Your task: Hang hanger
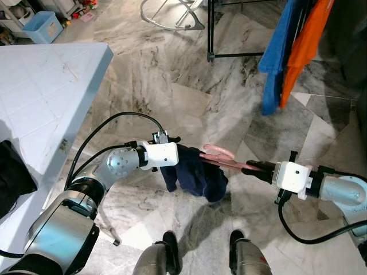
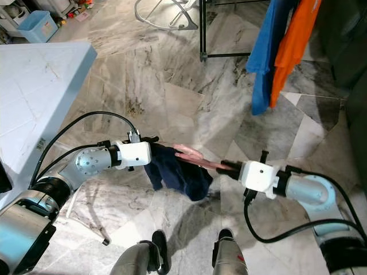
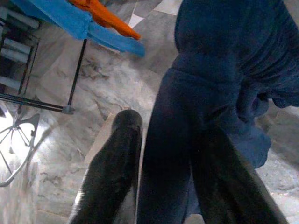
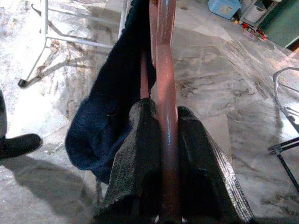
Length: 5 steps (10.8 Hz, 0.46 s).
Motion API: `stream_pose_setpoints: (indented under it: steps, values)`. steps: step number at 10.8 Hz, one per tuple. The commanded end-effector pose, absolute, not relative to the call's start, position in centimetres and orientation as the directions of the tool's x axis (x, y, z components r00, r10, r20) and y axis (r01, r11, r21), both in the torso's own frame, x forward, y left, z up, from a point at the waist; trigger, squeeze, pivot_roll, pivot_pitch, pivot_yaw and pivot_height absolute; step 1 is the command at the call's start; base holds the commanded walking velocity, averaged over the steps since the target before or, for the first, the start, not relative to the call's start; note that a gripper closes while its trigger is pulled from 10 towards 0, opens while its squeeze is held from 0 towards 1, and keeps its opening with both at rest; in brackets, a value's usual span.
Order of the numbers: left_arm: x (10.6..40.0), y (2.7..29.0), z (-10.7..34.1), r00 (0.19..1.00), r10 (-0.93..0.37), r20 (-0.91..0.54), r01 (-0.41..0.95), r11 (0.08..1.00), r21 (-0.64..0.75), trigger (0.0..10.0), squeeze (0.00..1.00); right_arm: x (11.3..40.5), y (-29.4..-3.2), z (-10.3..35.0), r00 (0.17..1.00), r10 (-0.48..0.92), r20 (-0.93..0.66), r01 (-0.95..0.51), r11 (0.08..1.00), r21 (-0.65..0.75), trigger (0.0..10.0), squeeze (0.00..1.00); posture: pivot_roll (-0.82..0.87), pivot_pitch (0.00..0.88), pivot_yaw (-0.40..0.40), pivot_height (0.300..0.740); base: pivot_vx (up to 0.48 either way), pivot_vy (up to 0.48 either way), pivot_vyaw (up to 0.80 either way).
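Right end effector [image 1: 255, 169] clamped around pink hanger [image 1: 221, 156]

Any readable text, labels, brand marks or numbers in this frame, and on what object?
None can be read.
A small sticker on the edge of the white table: too small and blurred to read.
The pink hanger, the dark blue garment, and the two hanging shirts: no print visible.
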State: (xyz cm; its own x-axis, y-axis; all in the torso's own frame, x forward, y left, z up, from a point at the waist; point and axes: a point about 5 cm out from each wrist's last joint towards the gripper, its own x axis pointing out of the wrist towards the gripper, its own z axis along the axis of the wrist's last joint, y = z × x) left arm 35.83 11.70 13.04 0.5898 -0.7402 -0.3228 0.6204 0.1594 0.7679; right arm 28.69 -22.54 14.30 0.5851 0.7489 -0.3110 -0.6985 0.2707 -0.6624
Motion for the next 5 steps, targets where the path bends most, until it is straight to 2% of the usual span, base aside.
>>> stream_pose_setpoints:
  steps: [1,5]
  values:
    - [35.5,12.4,12.2,0.584,-0.727,-0.362,0.651,0.153,0.744,0.0,0.0,28.7,-22.1,14.4,0.575,0.766,-0.287,-0.688,0.263,-0.677,10.0,0.0,-0.22,0.304,0.208,0.74,0.0,0.0,0.0]
    - [35.0,12.1,11.1,0.562,-0.723,-0.402,0.679,0.126,0.723,0.0,0.0,29.0,-21.8,14.6,0.579,0.77,-0.268,-0.673,0.267,-0.689,10.0,0.0,-0.21,0.301,0.214,0.74,0.0,0.0,0.0]
